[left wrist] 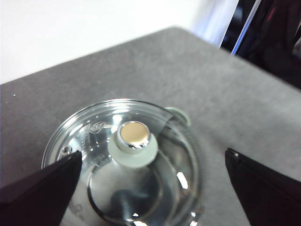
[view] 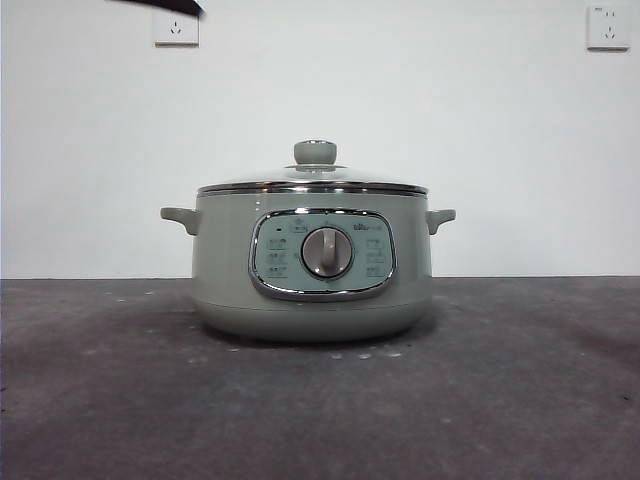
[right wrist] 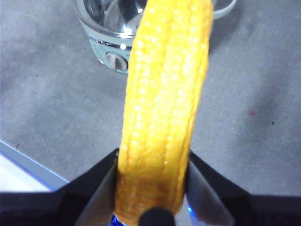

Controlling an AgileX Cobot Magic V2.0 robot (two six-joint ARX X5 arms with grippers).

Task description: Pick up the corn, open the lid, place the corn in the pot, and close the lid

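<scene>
i see the pot (view: 312, 270) standing mid-table, dial toward me, the lid (view: 312, 184) seated on its rim. my left gripper (left wrist: 150, 174) hangs above the lid's knob (left wrist: 133, 143), jaws spread wide at 3 and 9 o'clock of it, while my right gripper (right wrist: 151, 176) pinches the corn (right wrist: 162, 108) high over the table.

Left tool (left wrist: 150, 188) hanging above the lid (left wrist: 134, 155) with both black jaws spread wide to either side of the knob, touching nothing, right tool (right wrist: 153, 188) raised over the surface, jaws clamped on the corn (right wrist: 162, 108)
</scene>
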